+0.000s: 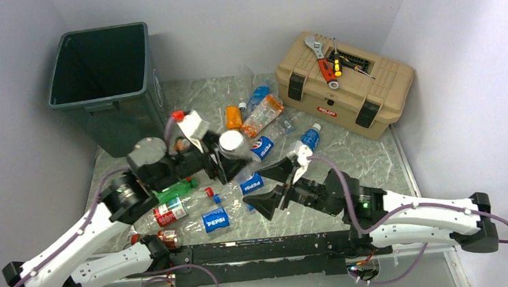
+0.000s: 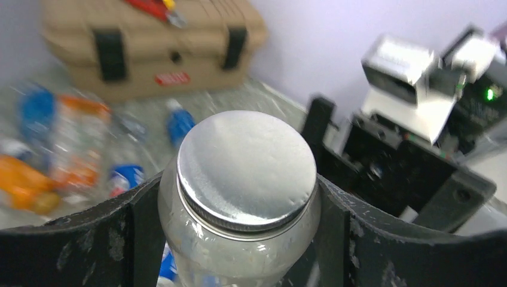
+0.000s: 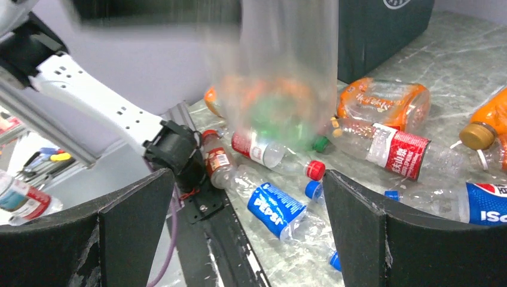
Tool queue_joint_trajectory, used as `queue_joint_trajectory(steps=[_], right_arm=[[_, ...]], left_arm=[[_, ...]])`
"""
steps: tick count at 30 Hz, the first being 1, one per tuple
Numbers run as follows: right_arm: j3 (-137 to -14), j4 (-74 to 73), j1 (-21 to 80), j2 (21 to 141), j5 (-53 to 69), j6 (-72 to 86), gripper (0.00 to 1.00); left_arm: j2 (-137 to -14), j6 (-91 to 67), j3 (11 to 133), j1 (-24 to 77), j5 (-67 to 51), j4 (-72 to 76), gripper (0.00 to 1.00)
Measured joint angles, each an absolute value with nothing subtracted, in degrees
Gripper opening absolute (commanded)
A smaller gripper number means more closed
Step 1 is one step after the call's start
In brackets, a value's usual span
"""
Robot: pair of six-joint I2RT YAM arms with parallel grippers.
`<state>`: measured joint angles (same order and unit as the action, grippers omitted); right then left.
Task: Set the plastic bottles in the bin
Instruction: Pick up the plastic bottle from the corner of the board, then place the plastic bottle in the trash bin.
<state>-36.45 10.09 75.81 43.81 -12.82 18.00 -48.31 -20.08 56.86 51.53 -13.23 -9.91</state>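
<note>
— Bright, even light from overhead; glare streaks the desk (image 1: 375, 148) ahead of the right jaws.
— Sharp too, that view. But at the left jaws only the silver-lidded bottle (image 2: 246, 173) between them is crisp; the toolbox (image 2: 149, 48) beyond is soft. Past the right jaws, that bottle smears.

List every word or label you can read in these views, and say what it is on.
"PEPSI": blue label on the nearest clear bottle, top view.
"PEPSI": blue label on a second bottle.
"PEPSI": blue label on a third bottle.
Too small or blurred: toolbox badge, red bottle label.
No text: silver-capped bottle held in the left gripper.
</note>
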Motion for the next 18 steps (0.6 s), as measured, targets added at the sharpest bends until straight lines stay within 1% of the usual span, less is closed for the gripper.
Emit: queue_joint_trajectory(steps=[2, 3, 6, 8, 10, 12, 15, 18], right_arm=[[-38.33, 6.02, 75.81, 41.52, -12.29, 17.96, 1.0], [-39.09, 4.1, 75.81, 40.32, -12.38, 17.96, 1.0], [-39.83, -0.51, 75.85, 37.3, -14.94, 18.65, 1.0], [-39.29, -3.03, 75.85, 35.11, -18.83, 20.25, 1.0], [-37.43, -3.42, 75.85, 32.69, -22.52, 21.67, 1.0], [-34.52, -3.42, 75.85, 29.67, -26.13, 22.59, 1.0], [-31.33, -3.44, 75.85, 26.3, -29.89, 23.24, 1.0], [-30.06, -3.51, 75.85, 25.28, -33.23, 24.27, 1.0]], left_arm=[[-48.9, -16.14, 63.46, 51.53, -8.29, -13.58, 0.18], [-49.58, -13.65, 67.79, 51.51, -4.84, -15.77, 0.17], [-52.97, -6.11, 79.92, 51.53, 4.78, -18.83, 0.19], [-55.59, -1.02, 86.91, 51.51, 11.55, -19.86, 0.19], [-58.28, 3.4, 92.14, 51.48, 17.69, -20.27, 0.21], [-61.93, 8.29, 97.19, 50.59, 24.1, -20.45, 0.21], [-66.63, 11.38, 102.24, 45.04, 28.6, -20.97, 0.18], [-71.72, 9.54, 106.34, 32.91, 27.88, -23.73, 0.17]])
